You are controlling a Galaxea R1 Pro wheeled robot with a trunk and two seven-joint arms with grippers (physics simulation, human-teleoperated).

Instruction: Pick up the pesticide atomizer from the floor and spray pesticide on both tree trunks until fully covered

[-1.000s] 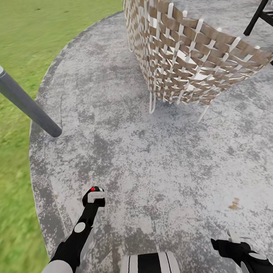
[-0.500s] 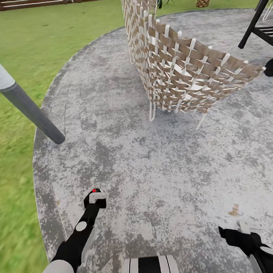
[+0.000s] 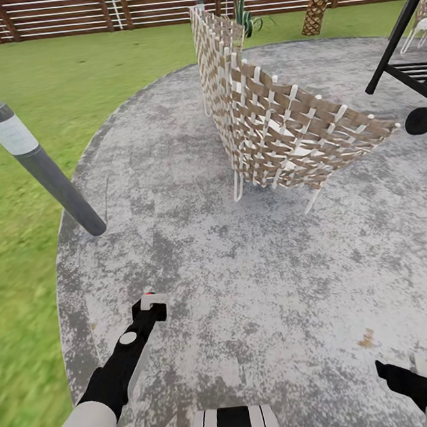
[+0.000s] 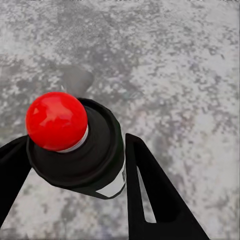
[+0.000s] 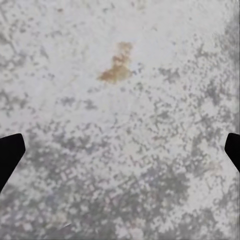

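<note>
atomizer in hand, trees not yet reached

the left tool (image 4: 75, 165) grips the pesticide atomizer (image 4: 77, 142), red knob up, over the grey paving (image 3: 258, 268); pickup looks done, spraying both trunks remains. the right tool (image 5: 120, 150) hangs wide and empty. lawn (image 3: 62, 65) and fence (image 3: 57, 13) lie ahead.
</note>
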